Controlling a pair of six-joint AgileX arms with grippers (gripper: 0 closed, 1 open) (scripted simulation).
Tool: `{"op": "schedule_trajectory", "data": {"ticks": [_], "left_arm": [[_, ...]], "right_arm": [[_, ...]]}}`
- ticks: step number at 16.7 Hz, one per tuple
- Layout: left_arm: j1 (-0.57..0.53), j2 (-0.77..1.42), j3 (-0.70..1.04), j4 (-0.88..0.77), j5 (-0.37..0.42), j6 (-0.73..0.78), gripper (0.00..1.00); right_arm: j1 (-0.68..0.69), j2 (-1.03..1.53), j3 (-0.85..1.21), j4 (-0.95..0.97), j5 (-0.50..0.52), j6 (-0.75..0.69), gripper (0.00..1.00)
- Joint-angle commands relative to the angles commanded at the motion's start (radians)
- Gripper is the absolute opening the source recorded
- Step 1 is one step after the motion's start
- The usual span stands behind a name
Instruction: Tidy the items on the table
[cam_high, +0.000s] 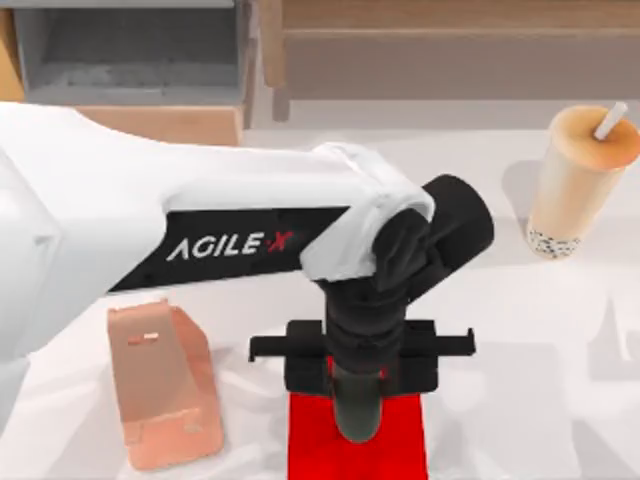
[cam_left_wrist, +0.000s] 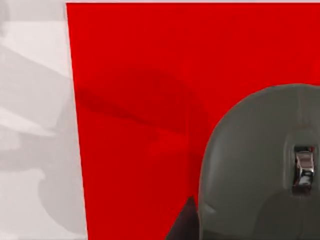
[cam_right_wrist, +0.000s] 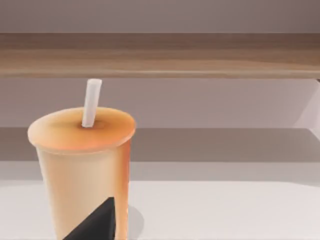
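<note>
Over the red rectangular pad (cam_high: 358, 445) near the white surface's (cam_high: 540, 400) front edge, my left claw (cam_high: 357, 405) grips the dark grey oval mouse (cam_left_wrist: 260, 170) — tan bubble-tea cup (cam_high: 575, 180) upright at far right.

mouse (cam_high: 357, 412): dark grey oval, over red pad (cam_high: 310, 440) | bubble-tea cup (cam_high: 575, 185): tan, upright, table's (cam_high: 500, 400) right
</note>
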Motion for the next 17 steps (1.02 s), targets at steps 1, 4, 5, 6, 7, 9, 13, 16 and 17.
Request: {"op": "schedule_trajectory", "data": {"ticks": [1, 4, 5, 6, 7, 9, 13, 16, 17], "left_arm": [[0.000, 0.000, 0.000, 0.000, 0.000, 0.000, 0.00], [0.003, 0.001, -0.004, 0.010, -0.001, 0.002, 0.00], [0.002, 0.005, -0.009, 0.016, 0.000, 0.002, 0.00], [0.002, 0.009, -0.013, 0.022, 0.001, 0.001, 0.00], [0.001, 0.013, -0.018, 0.030, 0.001, 0.001, 0.00], [0.000, 0.015, -0.021, 0.035, 0.000, 0.000, 0.00], [0.000, 0.015, -0.021, 0.035, 0.000, 0.000, 0.15], [0.000, 0.015, -0.021, 0.035, 0.000, 0.000, 0.38], [0.000, 0.015, -0.021, 0.035, 0.000, 0.000, 0.45]], "right_arm": [[0.000, 0.000, 0.000, 0.000, 0.000, 0.000, 1.00], [0.000, 0.000, 0.000, 0.000, 0.000, 0.000, 1.00], [0.000, 0.000, 0.000, 0.000, 0.000, 0.000, 1.00], [0.000, 0.000, 0.000, 0.000, 0.000, 0.000, 1.00], [0.000, 0.000, 0.000, 0.000, 0.000, 0.000, 1.00], [0.000, 0.000, 0.000, 0.000, 0.000, 0.000, 1.00], [0.000, 0.000, 0.000, 0.000, 0.000, 0.000, 1.00], [0.000, 0.000, 0.000, 0.000, 0.000, 0.000, 1.00], [0.000, 0.000, 0.000, 0.000, 0.000, 0.000, 1.00]]}}
